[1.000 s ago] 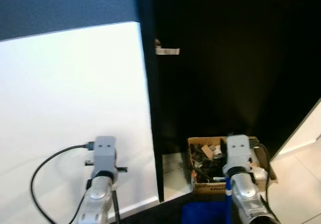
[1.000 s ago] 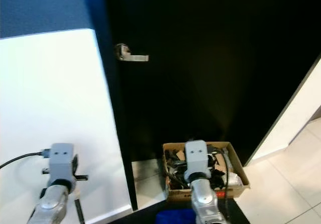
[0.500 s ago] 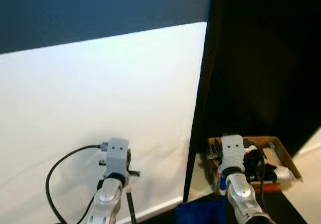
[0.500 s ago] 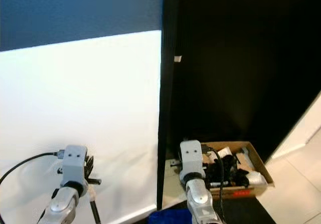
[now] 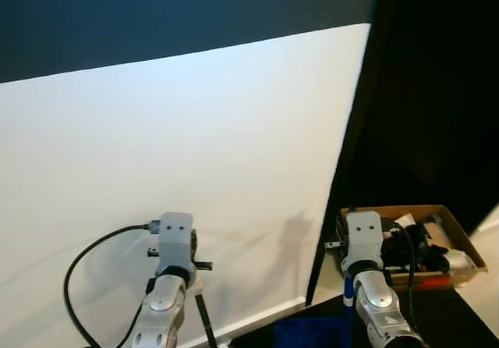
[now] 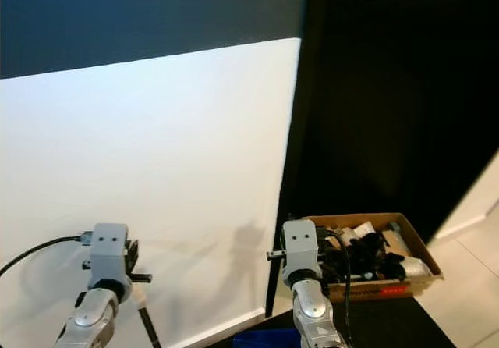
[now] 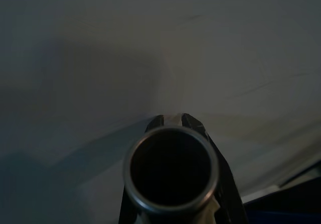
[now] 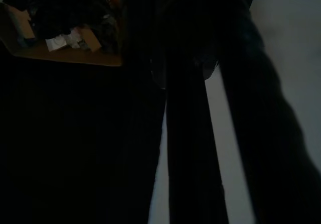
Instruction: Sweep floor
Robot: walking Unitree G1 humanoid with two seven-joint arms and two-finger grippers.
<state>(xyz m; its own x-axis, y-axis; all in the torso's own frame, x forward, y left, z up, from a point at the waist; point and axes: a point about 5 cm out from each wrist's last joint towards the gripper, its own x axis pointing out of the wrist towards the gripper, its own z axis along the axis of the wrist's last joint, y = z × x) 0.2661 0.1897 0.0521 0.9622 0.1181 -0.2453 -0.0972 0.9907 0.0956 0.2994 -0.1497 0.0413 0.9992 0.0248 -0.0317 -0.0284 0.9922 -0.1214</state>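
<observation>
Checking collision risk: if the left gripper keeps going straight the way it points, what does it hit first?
Most likely the white wall panel, which lies straight ahead of the left gripper in its wrist view. Depth is unclear.

Dark tube end (image 7: 170,169) close to camera; blue handle (image 5: 348,293) upright by right arm.

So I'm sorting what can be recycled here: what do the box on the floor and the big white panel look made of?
The box looks like plain brown cardboard, matte, with thin folded-out flaps. The white panel is smooth, matte and even, with faint creases, perhaps painted board or stretched sheet; the look leaves that open.
</observation>
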